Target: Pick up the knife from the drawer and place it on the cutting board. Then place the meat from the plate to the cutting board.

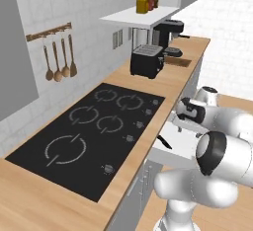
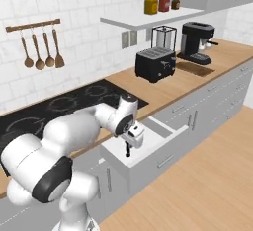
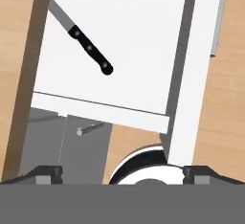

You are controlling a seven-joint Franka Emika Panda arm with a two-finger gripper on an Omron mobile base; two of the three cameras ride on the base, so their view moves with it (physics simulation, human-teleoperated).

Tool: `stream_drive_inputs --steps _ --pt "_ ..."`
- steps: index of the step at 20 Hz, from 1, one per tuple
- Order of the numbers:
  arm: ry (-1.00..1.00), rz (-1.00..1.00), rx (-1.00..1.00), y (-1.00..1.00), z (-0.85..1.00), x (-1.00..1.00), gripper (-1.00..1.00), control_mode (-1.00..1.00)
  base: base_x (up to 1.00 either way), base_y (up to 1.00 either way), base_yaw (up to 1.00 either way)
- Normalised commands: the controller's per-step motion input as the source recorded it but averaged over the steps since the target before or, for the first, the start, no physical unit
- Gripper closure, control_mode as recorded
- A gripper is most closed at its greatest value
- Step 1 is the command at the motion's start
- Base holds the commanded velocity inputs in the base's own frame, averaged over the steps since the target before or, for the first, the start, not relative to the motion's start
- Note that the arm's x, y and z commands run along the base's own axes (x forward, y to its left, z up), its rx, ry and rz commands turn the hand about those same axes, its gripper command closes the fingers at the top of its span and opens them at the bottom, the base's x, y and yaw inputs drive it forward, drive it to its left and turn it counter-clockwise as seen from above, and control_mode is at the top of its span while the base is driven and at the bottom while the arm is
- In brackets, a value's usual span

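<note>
The drawer (image 1: 184,148) stands pulled out below the counter edge, white inside (image 3: 134,36). The knife (image 3: 90,51) lies slanted on its floor, black handle toward the drawer's middle and grey blade running under the counter edge; its handle (image 1: 164,142) peeks out in the left base view. My gripper (image 2: 128,149) hangs open over the drawer (image 2: 150,138), pointing down and apart from the knife, with nothing between its fingertips (image 3: 48,173). The dark brown cutting board (image 2: 195,68) lies on the counter in front of the coffee machine. The meat and the plate are out of view.
A black toaster (image 2: 155,63) and a coffee machine (image 2: 196,41) stand on the wooden counter right of the black cooktop (image 1: 94,131). Jars sit on a white shelf (image 1: 141,15). Wooden spoons (image 1: 59,59) hang on the wall. Grey cabinet fronts (image 2: 207,101) run below.
</note>
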Motion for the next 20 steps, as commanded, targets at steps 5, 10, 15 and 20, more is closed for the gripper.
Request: stream_drive_inputs --steps 5,10,15,20 --pt "0.01 -0.01 0.00 -0.48 -0.66 0.28 -1.00 -1.00 0.00 0.00 0.00" --pt "0.00 0.00 0.00 -0.17 -0.54 0.42 -1.00 -1.00 0.00 0.00 0.00" --pt "0.00 0.00 0.00 -0.20 -0.58 0.24 -1.00 -1.00 0.00 0.00 0.00" --pt "0.02 -0.01 0.00 -0.53 -0.69 -0.01 -1.00 -1.00 0.00 0.00 0.00"
